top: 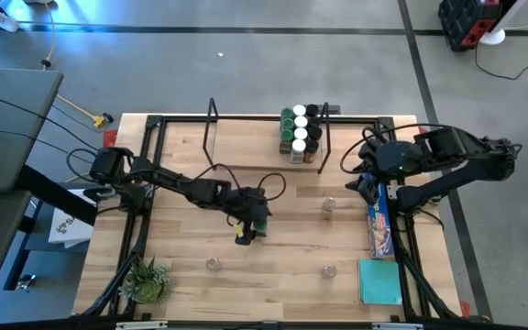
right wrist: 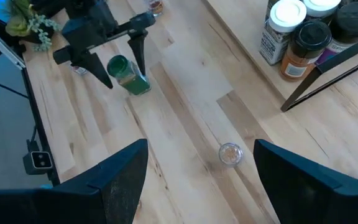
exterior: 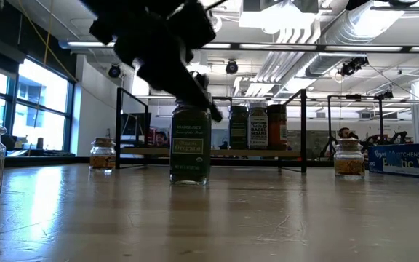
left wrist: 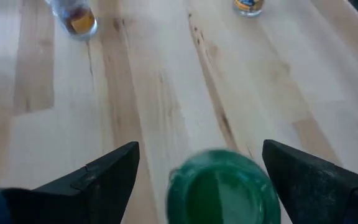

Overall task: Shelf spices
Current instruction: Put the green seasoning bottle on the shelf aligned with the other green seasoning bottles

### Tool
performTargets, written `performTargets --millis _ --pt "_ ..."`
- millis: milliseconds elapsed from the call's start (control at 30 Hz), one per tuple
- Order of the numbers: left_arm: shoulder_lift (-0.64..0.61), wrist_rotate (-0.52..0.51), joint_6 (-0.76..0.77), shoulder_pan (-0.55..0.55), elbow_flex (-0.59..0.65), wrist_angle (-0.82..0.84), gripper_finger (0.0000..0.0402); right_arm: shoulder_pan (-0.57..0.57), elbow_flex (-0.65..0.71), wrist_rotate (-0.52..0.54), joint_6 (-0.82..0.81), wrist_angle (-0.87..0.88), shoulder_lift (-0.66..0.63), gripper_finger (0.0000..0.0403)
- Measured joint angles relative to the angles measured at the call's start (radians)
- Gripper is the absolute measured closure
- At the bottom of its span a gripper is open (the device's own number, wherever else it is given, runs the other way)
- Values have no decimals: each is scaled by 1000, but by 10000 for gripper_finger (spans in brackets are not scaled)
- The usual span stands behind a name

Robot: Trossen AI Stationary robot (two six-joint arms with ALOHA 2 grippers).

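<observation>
One green-lidded jar [left wrist: 222, 186] between left gripper [left wrist: 197, 180] fingers

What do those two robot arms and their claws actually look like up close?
Both arms are dark, jointed and slim, with black cables looping alongside. The left claw has two thin, tapering black fingers under a boxy black head. The right claw shows broad, wedge-shaped black fingers. A small yellow marking is visible near the left claw's fingers.

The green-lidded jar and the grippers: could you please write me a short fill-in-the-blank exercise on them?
1. The left gripper has its fingers ____ on either side of the green-lidded jar.
2. That jar stands ____ on the table.
3. The jars already on the shelf are grouped at its ____ end in the high view.
4. The right gripper is open and holds ____.

Missing words: open; upright; right; nothing
</observation>
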State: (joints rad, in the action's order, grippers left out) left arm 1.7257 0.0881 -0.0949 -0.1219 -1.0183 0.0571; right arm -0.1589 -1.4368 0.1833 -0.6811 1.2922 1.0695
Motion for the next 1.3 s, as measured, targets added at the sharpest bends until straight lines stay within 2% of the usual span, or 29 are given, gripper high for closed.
performTargets --millis 67,200,467,767,1033,1300 --pt "1 -23 58 0 44 -44 68 0 0 0 0 1 6 116" --pt "-19 -41 75 -4 68 -91 87 0 0 0 5 12 18 116" --pt "-17 -163 -2 -75 71 -209 138 0 0 -24 34 43 32 116" --pt "-15 -254 154 -108 74 -176 142 0 0 -36 34 55 31 116" --pt "-15 -408 244 -158 158 -282 142 0 0 -61 34 58 31 116" --pt "-20 -460 251 -195 167 -323 146 0 0 -61 34 59 31 116"
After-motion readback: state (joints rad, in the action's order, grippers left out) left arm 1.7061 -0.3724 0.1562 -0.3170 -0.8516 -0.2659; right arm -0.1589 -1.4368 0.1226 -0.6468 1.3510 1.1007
